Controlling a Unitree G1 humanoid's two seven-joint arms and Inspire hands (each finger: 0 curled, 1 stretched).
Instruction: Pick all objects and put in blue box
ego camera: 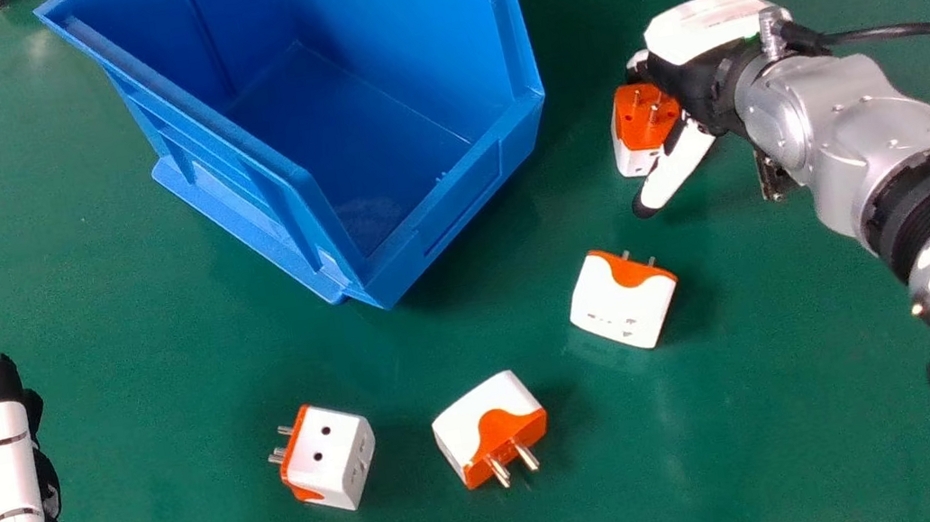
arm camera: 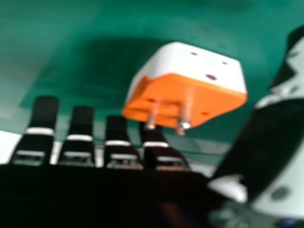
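A white and orange plug adapter [ego camera: 647, 117] is seen on the green tabletop [ego camera: 816, 430], to the right of the blue box [ego camera: 465, 193] and apart from it, with its orange pin face turned upward. It is flanked by the fingers and thumb of the right hand [ego camera: 706, 31], which is held open: in the right hand view the fingers are extended toward the pin side and the thumb is set off to the other side. Whether the adapter is touched cannot be told.

Nearer the robot, a second adapter [ego camera: 625, 302] is seen with its pins directed away from the robot. A third adapter [ego camera: 489, 431] is placed farther left, its pins pointed toward the robot, and a fourth adapter [ego camera: 324, 458] is found left of that one, its pins pointed left. The box is set beyond these two, its interior exposed from above. At the left edge, the left hand [ego camera: 8, 489] is held open with its fingers straight.
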